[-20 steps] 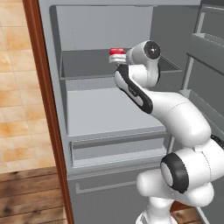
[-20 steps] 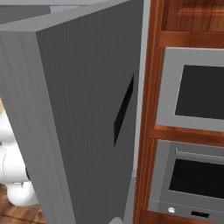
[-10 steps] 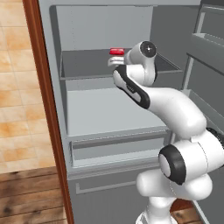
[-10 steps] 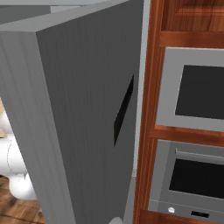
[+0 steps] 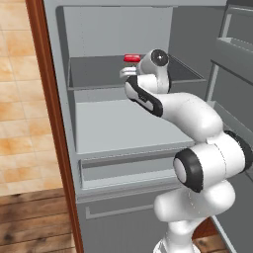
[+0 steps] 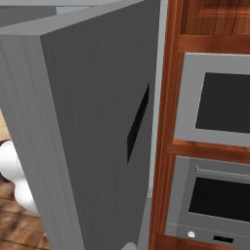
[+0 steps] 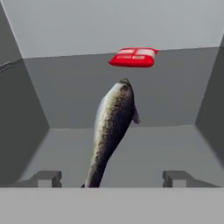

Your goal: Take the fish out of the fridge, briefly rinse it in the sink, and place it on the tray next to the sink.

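Note:
In the hand view the fish (image 7: 112, 127), slim, dark and speckled with a pale belly, lies on the grey shelf of the open fridge (image 5: 113, 123). Its head points to the back and its tail comes toward me. My gripper (image 7: 112, 178) is open, one fingertip (image 7: 48, 178) a little to the left of the tail and the other far to its right, neither touching it. In the left base view the arm reaches onto the upper shelf, and the hand (image 5: 129, 73) hides the fish there.
A flat red packet (image 7: 133, 57) lies at the back of the same shelf, behind the fish, and is the red packet (image 5: 131, 58) just past the hand. The fridge door (image 6: 97, 122) stands open on the right. Wall ovens (image 6: 215, 146) stand beside it.
The arm has stretched a little further left and deeper onto the upper shelf. The base has not moved.

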